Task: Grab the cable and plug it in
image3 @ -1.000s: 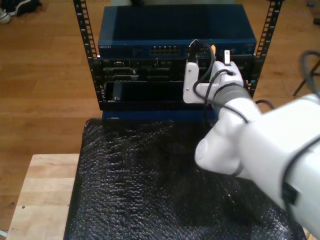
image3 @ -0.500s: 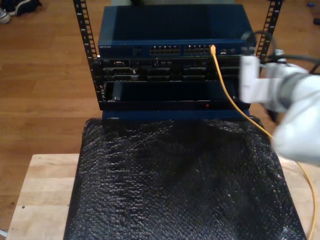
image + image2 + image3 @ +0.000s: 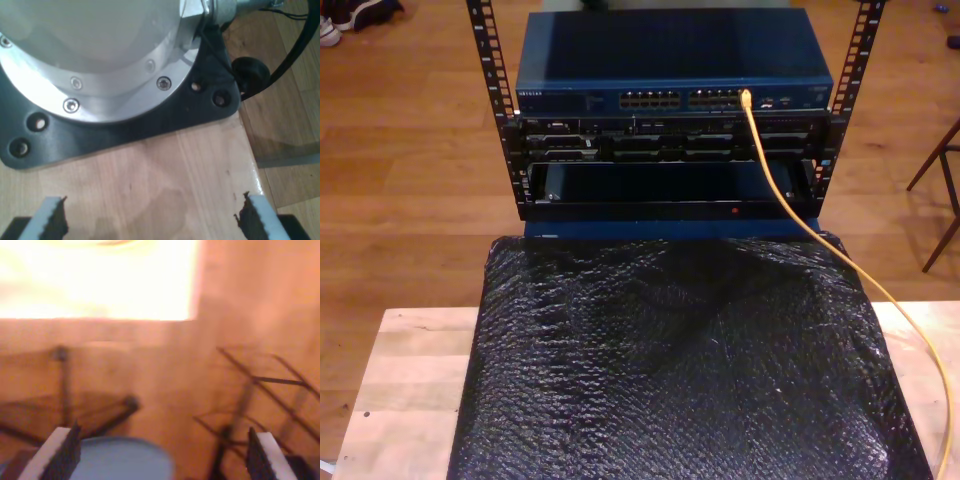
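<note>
The yellow-orange cable (image 3: 790,205) has its end seated in a port (image 3: 745,97) on the blue network switch (image 3: 670,60), at the right side of the port row in the exterior view. From there it runs down over the rack front and across the black mat toward the exterior view's lower right edge. My first gripper (image 3: 152,220) is open above bare wooden tabletop, close to a black and silver arm base (image 3: 100,75), with nothing between its fingers (image 3: 257,215). My second gripper (image 3: 162,455) is open and empty in a blurred view of wooden floor.
A black bubble-textured mat (image 3: 670,370) covers the wooden table (image 3: 405,380). The switch sits in a black rack (image 3: 665,170) with perforated posts (image 3: 485,50). Dark chair legs (image 3: 942,190) stand at the exterior view's right. A blue round object (image 3: 125,460) lies below my second gripper.
The white arm that was at the switch's ports swung away to the exterior view's right and left the picture. The cable stays plugged in.
</note>
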Available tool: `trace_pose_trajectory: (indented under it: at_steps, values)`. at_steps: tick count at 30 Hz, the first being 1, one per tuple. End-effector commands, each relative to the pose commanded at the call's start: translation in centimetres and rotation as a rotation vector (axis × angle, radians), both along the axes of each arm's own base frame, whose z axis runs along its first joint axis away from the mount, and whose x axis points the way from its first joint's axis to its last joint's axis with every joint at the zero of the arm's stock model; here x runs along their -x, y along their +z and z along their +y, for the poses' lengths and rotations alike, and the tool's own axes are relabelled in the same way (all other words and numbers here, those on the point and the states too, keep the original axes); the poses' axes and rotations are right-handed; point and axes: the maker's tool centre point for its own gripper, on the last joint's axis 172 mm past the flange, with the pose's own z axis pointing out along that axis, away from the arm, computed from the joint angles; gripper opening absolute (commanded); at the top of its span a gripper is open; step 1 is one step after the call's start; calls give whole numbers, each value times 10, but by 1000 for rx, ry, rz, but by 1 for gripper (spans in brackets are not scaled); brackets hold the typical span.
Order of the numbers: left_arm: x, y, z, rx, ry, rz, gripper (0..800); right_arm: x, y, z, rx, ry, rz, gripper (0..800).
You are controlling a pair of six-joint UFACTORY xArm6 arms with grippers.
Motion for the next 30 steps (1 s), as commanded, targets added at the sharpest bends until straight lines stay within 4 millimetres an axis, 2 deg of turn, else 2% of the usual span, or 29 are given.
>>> trace_pose_trajectory:
  at_steps: [2,4,10,14,16,19,23,30]
  values:
    - [0,0,0,0,0,0,800,41,3,-8,-30,-6,42,799]
    - [0,0,0,0,0,0,800,73,2,-13,-60,-9,73,799]
    - [0,0,0,-2,0,0,800,147,-8,-27,-97,9,134,799]
    - [0,0,0,0,0,0,800,207,-34,-19,-146,45,225,799]
    - [0,0,0,0,0,0,800,230,-48,-11,-170,42,242,799]
    - [0,0,0,0,0,0,800,250,-72,10,-228,25,241,799]
    - [0,0,0,-2,0,0,800,262,-104,45,-311,16,245,799]
    - [0,0,0,0,0,0,800,266,-144,51,-263,-2,243,799]
